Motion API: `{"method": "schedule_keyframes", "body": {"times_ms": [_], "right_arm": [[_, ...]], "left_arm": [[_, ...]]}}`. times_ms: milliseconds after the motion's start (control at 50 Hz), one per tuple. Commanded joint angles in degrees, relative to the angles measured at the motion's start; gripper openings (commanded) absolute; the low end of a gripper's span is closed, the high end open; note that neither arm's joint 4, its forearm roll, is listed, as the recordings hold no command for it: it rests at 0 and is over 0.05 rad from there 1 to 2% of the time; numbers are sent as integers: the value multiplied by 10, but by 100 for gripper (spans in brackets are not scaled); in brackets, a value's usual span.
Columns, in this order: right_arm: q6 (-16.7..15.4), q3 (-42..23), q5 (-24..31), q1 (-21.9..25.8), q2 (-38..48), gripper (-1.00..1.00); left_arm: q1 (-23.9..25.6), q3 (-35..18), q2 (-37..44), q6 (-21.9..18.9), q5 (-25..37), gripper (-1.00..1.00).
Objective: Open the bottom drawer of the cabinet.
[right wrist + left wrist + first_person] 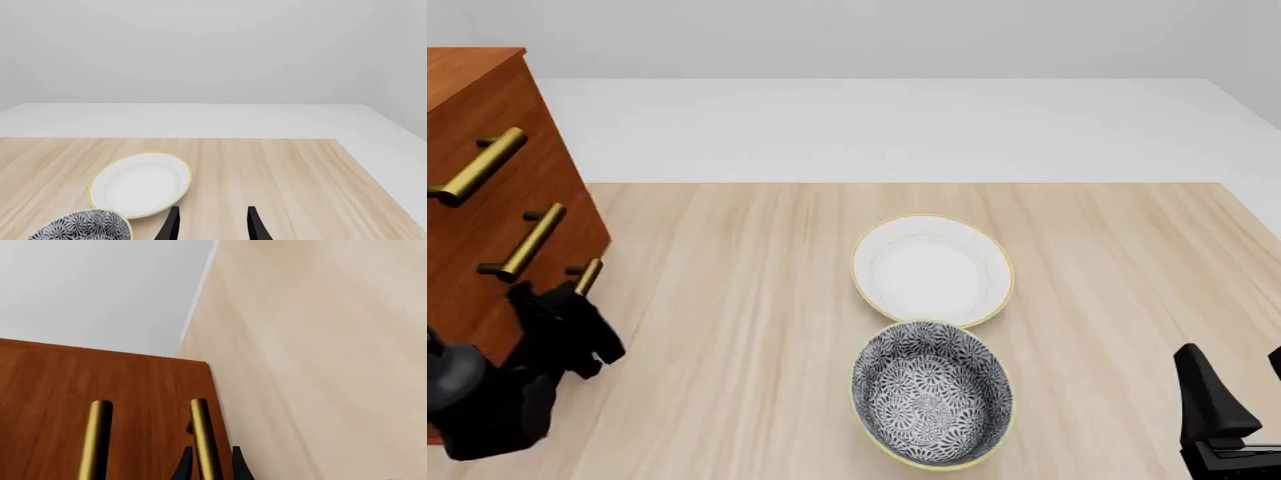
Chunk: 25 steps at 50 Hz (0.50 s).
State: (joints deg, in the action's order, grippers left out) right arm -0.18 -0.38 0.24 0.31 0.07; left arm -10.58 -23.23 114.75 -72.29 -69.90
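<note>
The reddish-brown cabinet (481, 200) stands at the table's left edge with three brass bar handles. The bottom drawer (541, 310) sits flush with the cabinet front. My left gripper (571, 300) is at that drawer's handle (587, 275). In the left wrist view its dark fingertips (185, 465) sit tight on either side of the brass bar (203, 440), which runs beside the pale table, so the gripper (212, 467) is shut on it. My right gripper (1238, 380) hovers open and empty at the near right of the table, also seen in the right wrist view (212, 225).
A white bowl with a gold rim (932, 270) sits at mid-table, and a dark patterned bowl (932, 393) sits just in front of it. The middle drawer's handle (97, 440) runs parallel to the gripped one. The table's right edge (1254, 215) lies near the right arm.
</note>
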Motion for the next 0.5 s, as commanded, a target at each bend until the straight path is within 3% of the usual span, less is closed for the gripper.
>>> {"method": "schedule_keyframes", "body": {"times_ms": [20, 500], "right_arm": [[0, 0, 0, 0, 0, 100], [0, 0, 0, 0, 0, 100]], "left_arm": [[64, 5, 17, -17, 0, -100], [150, -25, 47, 0, 0, -100]]}}
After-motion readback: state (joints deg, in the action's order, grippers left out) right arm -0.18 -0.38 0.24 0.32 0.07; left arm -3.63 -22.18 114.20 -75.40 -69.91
